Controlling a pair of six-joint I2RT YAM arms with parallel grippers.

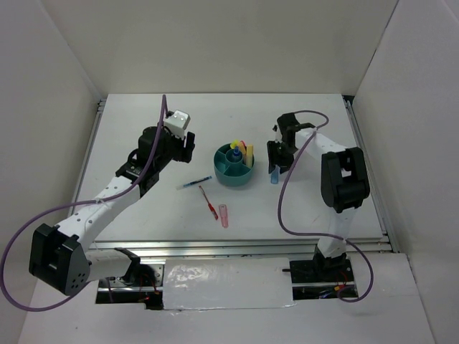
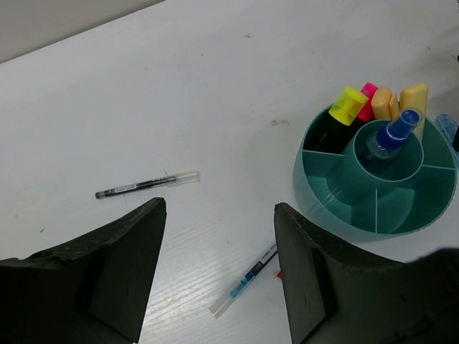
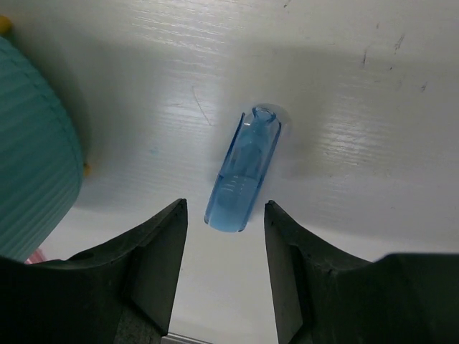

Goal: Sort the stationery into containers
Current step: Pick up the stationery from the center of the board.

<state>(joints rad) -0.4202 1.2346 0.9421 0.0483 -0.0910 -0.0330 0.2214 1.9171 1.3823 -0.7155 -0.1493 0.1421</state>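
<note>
The teal organiser [image 1: 233,180] [image 2: 323,208] stands mid-table with yellow [image 2: 348,105], pink [image 2: 368,100] and orange markers [image 2: 385,102] in its back compartments and a blue-capped bottle [image 2: 391,136] in its central cup. My right gripper [image 1: 275,154] [image 3: 224,203] is open just right of it. A light-blue translucent marker [image 3: 244,168] [image 1: 274,174] lies free on the table just beyond its fingertips. My left gripper [image 1: 188,148] [image 2: 219,204] hangs open left of the organiser, above a blue pen [image 2: 247,279] [image 1: 194,183], holding nothing.
A dark pen [image 2: 147,184] lies left of the blue one. A red pen [image 1: 209,203] and a pink marker [image 1: 224,216] lie nearer the front edge. The organiser's wall [image 3: 29,165] is close on the right gripper's left.
</note>
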